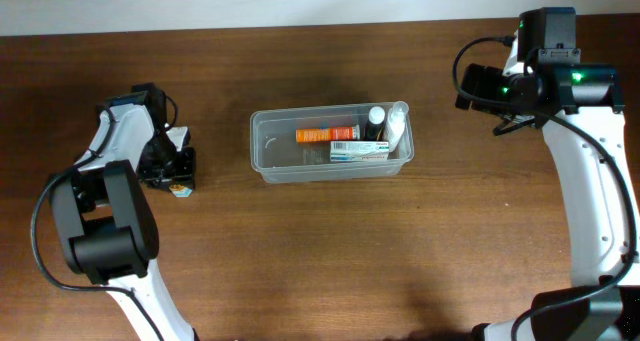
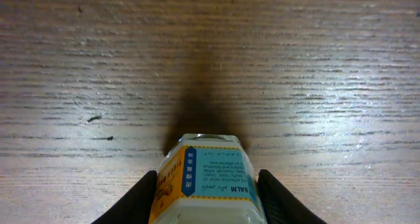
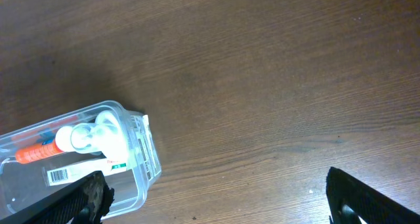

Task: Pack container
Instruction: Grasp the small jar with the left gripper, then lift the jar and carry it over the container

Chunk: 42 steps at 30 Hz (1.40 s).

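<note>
The clear plastic container sits mid-table and holds an orange tube, a white and blue box, a white-capped dark bottle and a white bottle. Its right end shows in the right wrist view. My left gripper is at the table's left, shut on a small balm jar with blue and orange labels, low over the wood. My right gripper is open and empty, high at the back right, apart from the container.
The wooden table runs to a pale wall at the back. The right arm's body hangs over the back right corner. The left arm's base stands at the front left.
</note>
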{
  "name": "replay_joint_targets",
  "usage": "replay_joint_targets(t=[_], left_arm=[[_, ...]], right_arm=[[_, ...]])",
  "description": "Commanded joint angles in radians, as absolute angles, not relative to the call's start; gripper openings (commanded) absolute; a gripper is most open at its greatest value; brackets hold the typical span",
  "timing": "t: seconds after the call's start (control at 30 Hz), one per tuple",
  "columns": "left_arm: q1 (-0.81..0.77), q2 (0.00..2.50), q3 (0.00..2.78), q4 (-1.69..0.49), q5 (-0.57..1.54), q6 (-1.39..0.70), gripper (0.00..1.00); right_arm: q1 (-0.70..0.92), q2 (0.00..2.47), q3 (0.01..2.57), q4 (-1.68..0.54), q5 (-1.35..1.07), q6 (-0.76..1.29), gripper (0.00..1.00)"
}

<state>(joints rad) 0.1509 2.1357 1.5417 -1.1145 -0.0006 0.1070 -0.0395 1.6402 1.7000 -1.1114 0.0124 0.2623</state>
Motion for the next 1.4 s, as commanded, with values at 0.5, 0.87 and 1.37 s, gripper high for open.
replay_joint_targets(t=[0.5, 0.87, 1.37], left_arm=[[0.108, 2.144, 1.731, -1.217, 0.030, 0.105, 0.33], [-0.105, 2.144, 2.144, -1.394, 0.030, 0.106, 0.33], [-0.406, 2.145, 2.210, -1.445, -0.025, 0.106, 0.34]], right_arm=[[-0.040, 1.641, 1.705, -1.111, 0.009, 0.271, 0.98], [-0.040, 1.641, 1.705, -1.111, 0.009, 0.271, 0.98], [-0.040, 1.641, 1.705, -1.111, 0.008, 0.271, 0.98]])
